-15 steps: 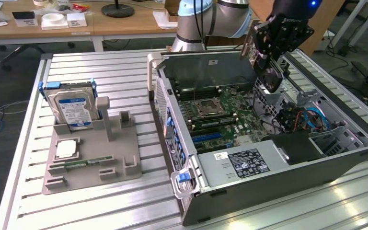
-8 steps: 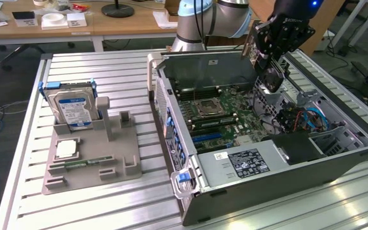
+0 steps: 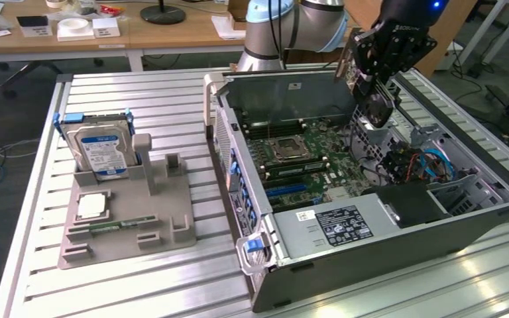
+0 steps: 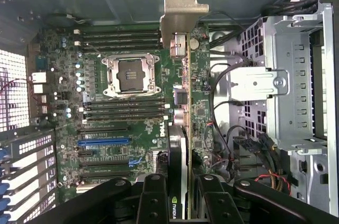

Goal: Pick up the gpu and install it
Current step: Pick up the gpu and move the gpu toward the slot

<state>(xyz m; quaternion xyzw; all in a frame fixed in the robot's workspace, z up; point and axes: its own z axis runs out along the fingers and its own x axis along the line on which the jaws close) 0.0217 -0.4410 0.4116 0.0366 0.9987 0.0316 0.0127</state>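
From where I stand, the gripper (image 3: 375, 83) hangs over the open computer case (image 3: 370, 255). Its fingers (image 4: 153, 197) are closed partway, clamped on the two faces of the gpu (image 4: 180, 102). The card stands on edge above the case's motherboard (image 3: 301, 159), with its silver bracket (image 4: 180, 7) at the end away from the fingers. A hard drive (image 3: 103, 151) stands outside the case, on the exterior view's left.

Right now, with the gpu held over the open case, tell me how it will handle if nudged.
Likely stiff: the gpu hangs straight from the gripper without sagging. Probably fragile: bare circuit board edge exposed. Its metal bracket at the far end may make it pivot in the grip.
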